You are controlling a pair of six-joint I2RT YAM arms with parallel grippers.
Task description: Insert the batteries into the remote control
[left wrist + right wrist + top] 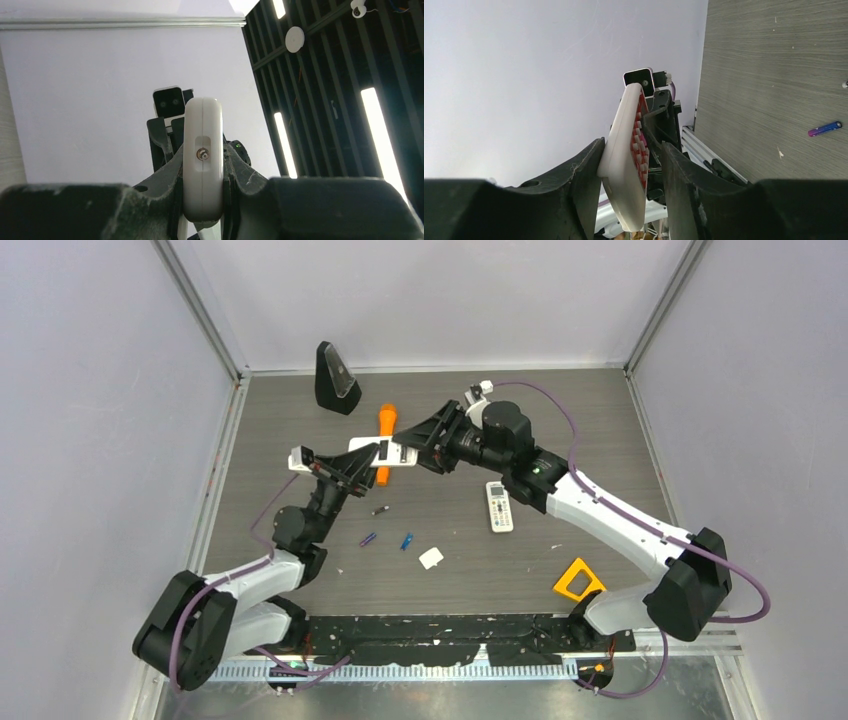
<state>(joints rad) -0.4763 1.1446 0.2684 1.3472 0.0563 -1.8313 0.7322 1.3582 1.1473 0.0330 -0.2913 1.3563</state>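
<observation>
Left gripper (202, 197) is clamped on the white remote (202, 145), above the table (600, 440). Right gripper (631, 150) surrounds its other end, grip unclear. Batteries (369, 538) lie nearer.

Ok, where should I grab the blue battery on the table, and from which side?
Take the blue battery across the middle of its round body, coming straight down from above. It lies flat on the table, angled diagonally, so turn the grip to cross its long axis. The purple battery and small white piece lie clear of it.
</observation>
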